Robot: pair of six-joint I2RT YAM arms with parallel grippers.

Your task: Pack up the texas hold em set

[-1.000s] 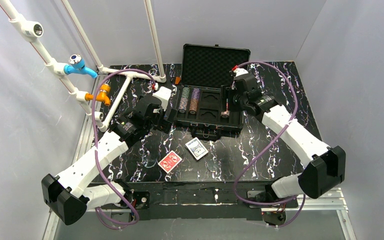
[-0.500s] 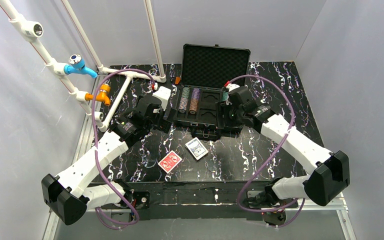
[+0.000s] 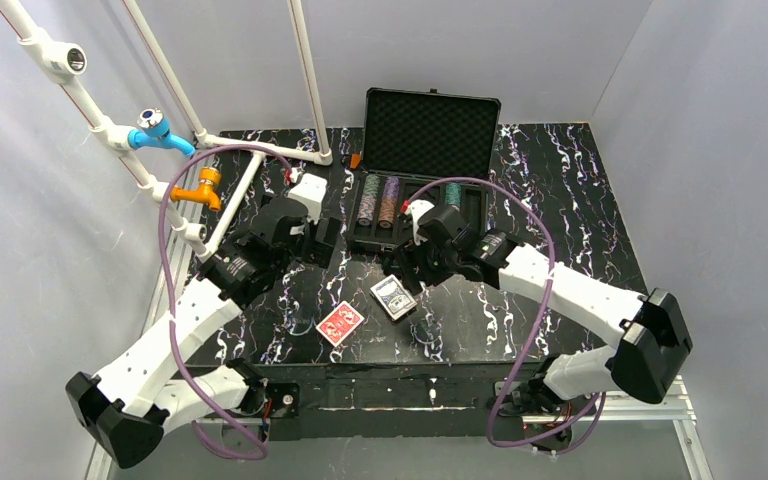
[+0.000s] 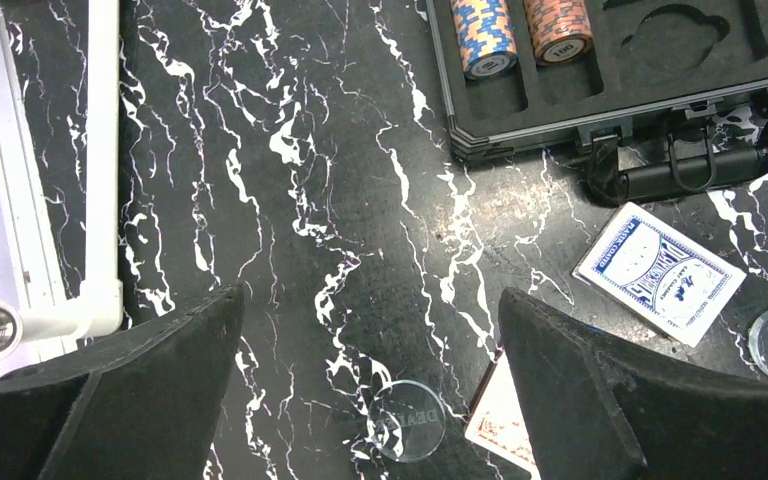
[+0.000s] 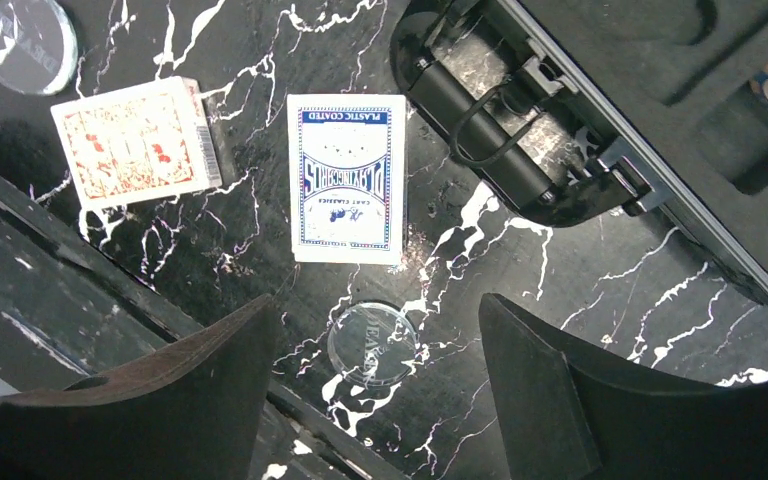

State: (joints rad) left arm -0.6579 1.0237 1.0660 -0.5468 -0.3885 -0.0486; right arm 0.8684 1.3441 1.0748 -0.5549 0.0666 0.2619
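The black briefcase [image 3: 472, 215] lies open at the back centre, its egg-crate foam lid [image 3: 430, 125] upright. Striped poker chip stacks [image 3: 378, 198] stand in its left slots, and another stack [image 3: 450, 194] stands further right. The chips [image 4: 483, 35] and the case handle [image 4: 695, 170] show in the left wrist view. The blue-backed deck [image 3: 393, 297] [image 5: 347, 178] and the red-backed deck [image 3: 340, 322] [image 5: 135, 143] lie on the table in front of the case. My left gripper [image 3: 322, 240] [image 4: 370, 295] is open and empty, left of the case. My right gripper [image 3: 407, 266] [image 5: 375, 300] is open and empty, above the table by the blue deck.
A clear dealer button [image 5: 372, 342] lies under my right gripper, another [image 5: 25, 30] lies beyond the red deck. In the left wrist view a dealer button [image 4: 407, 420] lies between my fingers. White pipes with blue [image 3: 155, 130] and orange [image 3: 205, 187] valves stand at back left.
My right gripper has left the right side of the case and swung forward and left to the table by the blue deck. My left arm has drawn back a little.
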